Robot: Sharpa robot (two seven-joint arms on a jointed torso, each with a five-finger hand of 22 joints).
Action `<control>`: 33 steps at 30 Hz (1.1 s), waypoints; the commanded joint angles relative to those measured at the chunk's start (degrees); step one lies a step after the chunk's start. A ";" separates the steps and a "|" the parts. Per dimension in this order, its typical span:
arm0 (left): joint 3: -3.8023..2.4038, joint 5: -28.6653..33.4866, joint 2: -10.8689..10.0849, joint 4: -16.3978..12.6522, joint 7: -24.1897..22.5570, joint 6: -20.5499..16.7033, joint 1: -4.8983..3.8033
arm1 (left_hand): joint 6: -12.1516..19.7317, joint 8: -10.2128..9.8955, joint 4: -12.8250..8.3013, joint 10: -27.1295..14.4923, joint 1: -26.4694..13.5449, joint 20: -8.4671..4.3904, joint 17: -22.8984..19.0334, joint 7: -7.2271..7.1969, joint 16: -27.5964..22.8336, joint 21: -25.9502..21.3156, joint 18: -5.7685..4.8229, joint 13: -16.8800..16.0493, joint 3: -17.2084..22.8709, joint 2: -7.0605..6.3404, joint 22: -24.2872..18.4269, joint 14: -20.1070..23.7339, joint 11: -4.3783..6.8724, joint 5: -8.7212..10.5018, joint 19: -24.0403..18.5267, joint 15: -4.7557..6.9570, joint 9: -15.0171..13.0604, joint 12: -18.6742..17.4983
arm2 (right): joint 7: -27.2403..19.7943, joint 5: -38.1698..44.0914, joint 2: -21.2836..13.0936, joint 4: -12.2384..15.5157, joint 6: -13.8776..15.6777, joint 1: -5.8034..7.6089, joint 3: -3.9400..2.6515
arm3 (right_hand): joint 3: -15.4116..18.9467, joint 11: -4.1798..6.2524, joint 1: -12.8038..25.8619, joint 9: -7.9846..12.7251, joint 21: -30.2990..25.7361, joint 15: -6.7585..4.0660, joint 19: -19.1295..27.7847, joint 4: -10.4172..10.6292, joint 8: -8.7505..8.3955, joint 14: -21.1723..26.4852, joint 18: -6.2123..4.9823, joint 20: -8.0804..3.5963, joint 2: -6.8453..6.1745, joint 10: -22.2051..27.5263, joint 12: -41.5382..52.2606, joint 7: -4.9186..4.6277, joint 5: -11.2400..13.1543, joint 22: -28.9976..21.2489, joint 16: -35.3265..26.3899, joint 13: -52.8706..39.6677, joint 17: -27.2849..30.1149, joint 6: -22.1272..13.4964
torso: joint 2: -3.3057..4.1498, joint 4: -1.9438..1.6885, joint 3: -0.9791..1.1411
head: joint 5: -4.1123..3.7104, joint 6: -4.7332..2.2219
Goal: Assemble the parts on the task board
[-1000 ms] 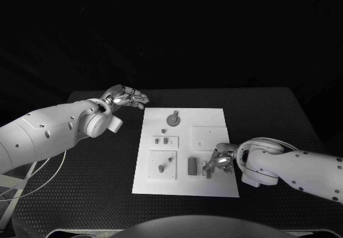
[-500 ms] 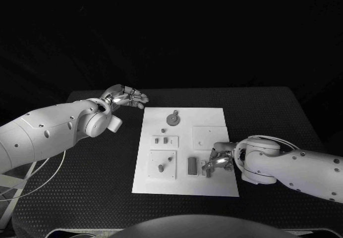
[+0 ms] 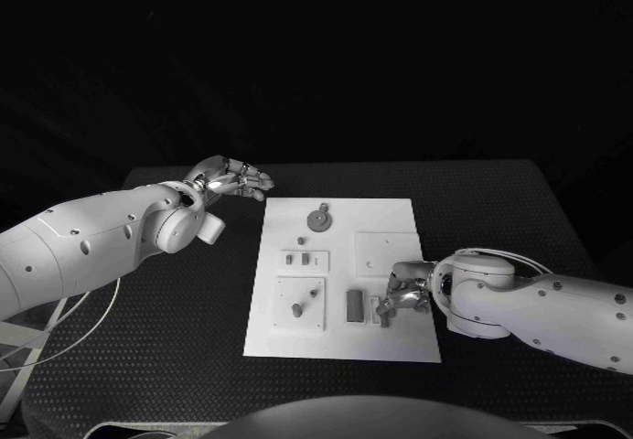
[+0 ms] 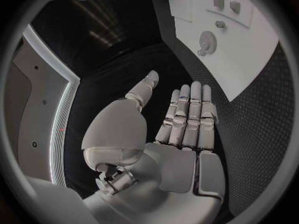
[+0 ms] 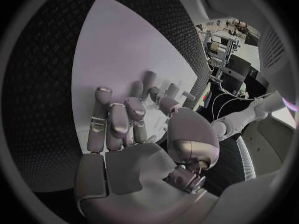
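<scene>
On the black bench [image 3: 158,302] lies the flat white task board [image 3: 346,343], carrying small grey parts [image 3: 355,306]: light, rigid, likely slippery pieces best pinched across their narrow sides. The right hand [image 3: 402,300] hovers at the board's right edge, fingers bent; whether it holds a part I cannot tell. The left hand [image 3: 232,178] hovers empty, fingers extended, beyond the board's far left corner.

Dim scene, black surround; wrist views bend straight edges; no blur.
</scene>
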State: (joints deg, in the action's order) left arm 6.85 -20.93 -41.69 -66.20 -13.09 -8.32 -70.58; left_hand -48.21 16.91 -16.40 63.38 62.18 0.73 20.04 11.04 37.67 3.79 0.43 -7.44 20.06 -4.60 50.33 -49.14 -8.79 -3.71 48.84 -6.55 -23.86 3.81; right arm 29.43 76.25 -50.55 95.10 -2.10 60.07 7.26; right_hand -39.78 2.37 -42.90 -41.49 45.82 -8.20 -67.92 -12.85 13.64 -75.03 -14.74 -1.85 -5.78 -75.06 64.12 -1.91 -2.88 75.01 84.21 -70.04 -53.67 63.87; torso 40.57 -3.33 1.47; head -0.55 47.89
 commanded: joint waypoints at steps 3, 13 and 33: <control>-0.03 0.30 0.05 -0.17 -0.34 0.83 -0.03 | 0.28 -0.29 -0.12 -0.20 -0.42 0.37 0.12 -0.02 -0.25 0.20 0.02 0.10 -0.24 0.10 -0.06 0.00 -0.03 0.35 -0.16 -0.29 0.06 0.21 | 3.66 4.22 -0.76 -1.21 -3.74 -0.67 0.67 | 0.02 0.04 0.11 2.25 0.27 0.01 0.39 -0.50 -0.38 0.02 -0.26 0.05 0.73 -0.42 0.34 -2.07 0.08 0.95 0.32 -0.03 0.04 -1.85 | 0.02 0.03 0.02 | -0.10 0.02; -0.03 0.30 -0.08 -0.15 -0.20 1.10 -0.03 | 0.27 -0.27 -0.12 -0.18 -0.42 0.37 0.17 -0.03 -0.28 0.21 0.02 0.11 -0.24 0.12 -0.07 -0.01 -0.03 0.35 -0.16 -0.29 0.06 0.22 | 3.51 4.66 -2.33 -1.19 -4.10 -0.67 0.67 | 0.24 -0.06 0.55 2.37 0.20 0.11 0.48 -1.55 -0.48 0.19 -0.26 0.18 0.33 -0.37 0.16 -2.16 0.09 0.91 0.22 0.10 0.45 -1.89 | -0.01 0.02 0.03 | -0.53 -0.06; -0.02 0.30 -0.12 -0.11 -0.09 1.14 -0.03 | 0.27 -0.26 -0.12 -0.19 -0.45 0.39 0.22 -0.03 -0.33 0.20 0.01 0.13 -0.27 0.10 -0.08 0.01 -0.03 0.39 -0.19 -0.30 0.06 0.21 | 4.48 17.14 -3.56 0.85 -7.79 -0.65 0.67 | -2.70 -0.59 1.87 2.95 -0.50 0.57 0.87 4.12 -1.33 1.90 -0.23 0.53 -8.23 1.94 -3.08 -2.69 0.11 0.69 -0.79 2.31 3.68 -3.06 | 0.01 0.05 -0.01 | -0.91 -0.14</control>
State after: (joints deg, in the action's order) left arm 6.86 -20.93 -41.87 -66.17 -12.89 -7.95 -70.58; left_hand -48.21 16.92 -16.40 63.38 62.19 0.73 20.20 11.04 37.67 3.80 0.43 -7.40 20.06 -4.59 50.34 -49.14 -8.79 -3.71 48.84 -6.55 -23.87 3.82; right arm 29.53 85.50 -53.79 96.78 -4.70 60.23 7.18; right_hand -42.46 1.75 -41.13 -44.05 45.49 -7.66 -67.28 -8.96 13.64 -73.38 -14.69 -1.24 -13.62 -73.36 61.37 -1.20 -2.66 75.01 83.58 -67.95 -50.39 64.56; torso 40.58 -3.32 1.49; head -1.41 47.75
